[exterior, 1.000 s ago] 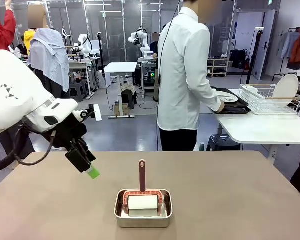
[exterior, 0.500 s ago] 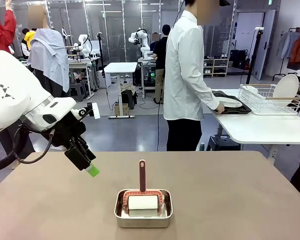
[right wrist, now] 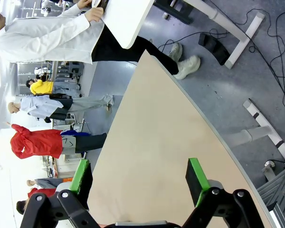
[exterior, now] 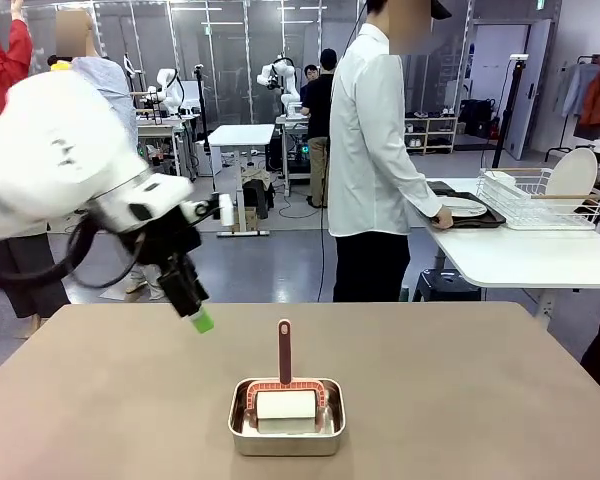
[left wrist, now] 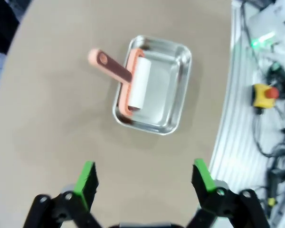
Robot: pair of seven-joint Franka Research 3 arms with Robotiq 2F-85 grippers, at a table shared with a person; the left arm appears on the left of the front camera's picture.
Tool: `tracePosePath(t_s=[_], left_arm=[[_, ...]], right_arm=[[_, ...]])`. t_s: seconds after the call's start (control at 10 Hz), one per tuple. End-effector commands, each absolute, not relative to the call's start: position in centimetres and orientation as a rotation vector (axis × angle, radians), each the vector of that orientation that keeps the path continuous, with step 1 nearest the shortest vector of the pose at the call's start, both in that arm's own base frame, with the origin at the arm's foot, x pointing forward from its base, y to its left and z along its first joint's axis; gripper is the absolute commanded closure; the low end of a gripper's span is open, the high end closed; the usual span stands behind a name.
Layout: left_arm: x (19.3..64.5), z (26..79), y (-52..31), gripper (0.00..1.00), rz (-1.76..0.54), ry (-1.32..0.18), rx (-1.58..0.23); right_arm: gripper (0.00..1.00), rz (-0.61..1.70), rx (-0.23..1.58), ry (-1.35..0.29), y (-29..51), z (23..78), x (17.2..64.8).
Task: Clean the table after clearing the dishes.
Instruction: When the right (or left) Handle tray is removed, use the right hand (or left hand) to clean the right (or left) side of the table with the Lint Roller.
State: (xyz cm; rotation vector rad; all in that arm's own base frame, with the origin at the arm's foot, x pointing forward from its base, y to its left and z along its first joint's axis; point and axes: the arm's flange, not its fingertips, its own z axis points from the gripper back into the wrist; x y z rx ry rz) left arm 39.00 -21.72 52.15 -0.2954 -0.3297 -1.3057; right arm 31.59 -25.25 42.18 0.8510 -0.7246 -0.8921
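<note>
The left claw [exterior: 198, 315] hangs in the air over the left rear part of the brown table [exterior: 460, 400], tilted down, jaws spread wide with nothing between the green pads. From where I stand, the small steel pan [exterior: 286, 425] sits below the claw and off to its right, nearer the robot's edge of the table, well apart from the fingertips. A white roller [exterior: 285, 403] lies in the pan, its reddish handle [exterior: 284, 350] poking out over the rim on the far side. In the left wrist view the pan lies straight ahead of the open fingers [left wrist: 88, 178], with bare tabletop between them.

The cleared dishes are far from the claw, past the table's far right corner: a dark tray [exterior: 477, 218] with a white plate [exterior: 463, 205] on it rests on the white table [exterior: 530, 260], next to a dish rack [exterior: 540, 205]. A person [exterior: 375, 150] in a white shirt stands there with a hand [exterior: 441, 216] at the tray.

The right claw [right wrist: 138, 178] is released too, jaws wide and holding nothing, with the tabletop's pointed corner ahead of it and the grey floor [right wrist: 218, 95] beyond.
</note>
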Motion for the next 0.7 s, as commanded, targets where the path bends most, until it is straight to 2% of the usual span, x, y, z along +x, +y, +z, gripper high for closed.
tracePosePath(t_s=[0.0, 0.3, 0.5, 0.6], left_arm=[[42.7, 54.8, -25.9, 0.0, -1.456, -0.228, -0.228], [46.4, 55.6, -32.7, 0.0, -1.687, -0.135, -0.164], [48.1, 54.7, -35.6, 0.0, -1.765, -0.107, -0.194], [49.1, 53.9, -36.0, 0.0, -1.729, -0.055, -0.148]], right_arm=[[0.0, -0.884, 0.851, -0.721, -25.4, 42.3, 31.4], [0.0, -0.884, 0.851, -0.721, -25.4, 42.3, 31.4], [0.0, -0.884, 0.851, -0.721, -25.4, 42.3, 31.4], [0.0, -0.884, 0.851, -0.721, -25.4, 42.3, 31.4]])
